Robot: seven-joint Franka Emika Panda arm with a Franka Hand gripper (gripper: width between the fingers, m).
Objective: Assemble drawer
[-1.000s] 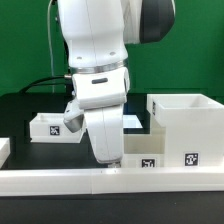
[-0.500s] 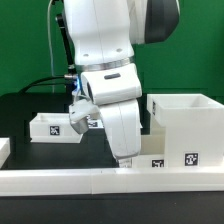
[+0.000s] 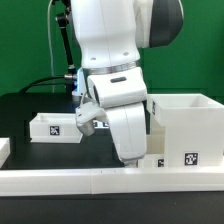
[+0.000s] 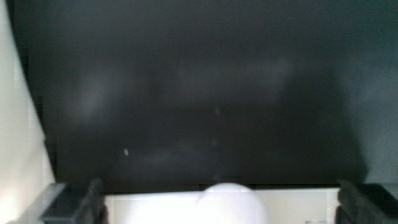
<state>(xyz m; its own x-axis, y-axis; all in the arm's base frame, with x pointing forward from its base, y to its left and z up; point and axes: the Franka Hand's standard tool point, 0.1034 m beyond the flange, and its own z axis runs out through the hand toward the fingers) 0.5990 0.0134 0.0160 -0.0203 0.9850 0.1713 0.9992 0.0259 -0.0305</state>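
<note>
Mostly the arm's white body fills the exterior view and hides the middle of the black table [image 3: 30,105]. The gripper [image 3: 130,160] reaches down just behind the long low border wall [image 3: 60,180], and its fingertips cannot be made out there.

In the blurred wrist view the gripper [image 4: 219,200] shows two dark fingers [image 4: 71,202] standing wide apart. A white part [image 4: 178,208] with a rounded bump lies between them. Whether the pads touch it cannot be told.

Of the drawer, three pieces can be counted:
- One box shell [image 3: 185,125] stands upright at the exterior view's right, cut off by the frame edge.
- One small tray [image 3: 50,122] sits well apart at the exterior view's left.
- A second tray [image 3: 152,157] sits just beside the shell and is largely covered by the gripper.

Several black-and-white square tags show, among them one on the small tray [image 3: 57,128], one on the second tray [image 3: 160,162] and one on the shell [image 3: 190,157]. Their patterns are too small to read, and no lettering is visible.
</note>
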